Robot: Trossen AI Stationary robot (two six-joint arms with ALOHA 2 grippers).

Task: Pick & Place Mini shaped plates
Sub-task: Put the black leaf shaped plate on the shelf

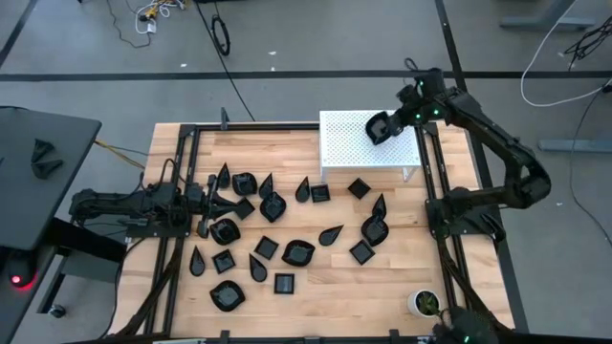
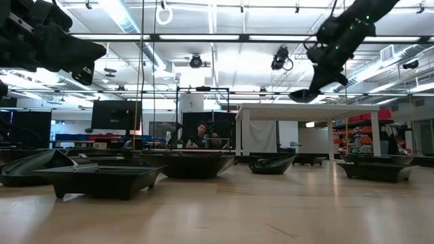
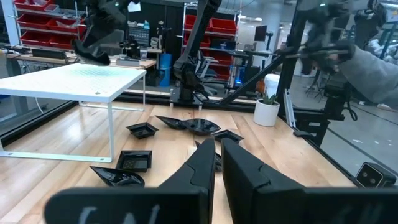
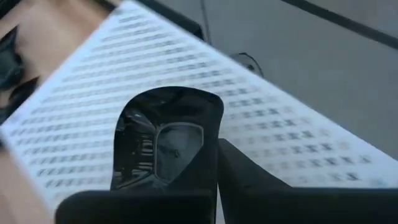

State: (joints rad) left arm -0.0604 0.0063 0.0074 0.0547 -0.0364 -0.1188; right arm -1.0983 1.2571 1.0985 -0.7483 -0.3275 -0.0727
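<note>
Your right gripper (image 1: 382, 128) is clamped on a glossy black squarish mini plate (image 4: 166, 140), held above the white perforated metal stand (image 1: 344, 153) at upper centre of the high view. Your left gripper (image 1: 212, 198), fingers nearly together and empty, sits among the scattered black dishes (image 1: 297, 252) at centre left.

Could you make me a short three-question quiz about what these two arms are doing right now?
1. True or false: the right gripper holds a mini black plate over the white perforated rack.
2. Where does the left gripper wait? A) above the rack B) at the table's left side, over the scattered plates C) beside the potted plant
3. Fill in: the rack's top carries ___ plates.

Key: 1 true. 2 B. 3 no.
</note>
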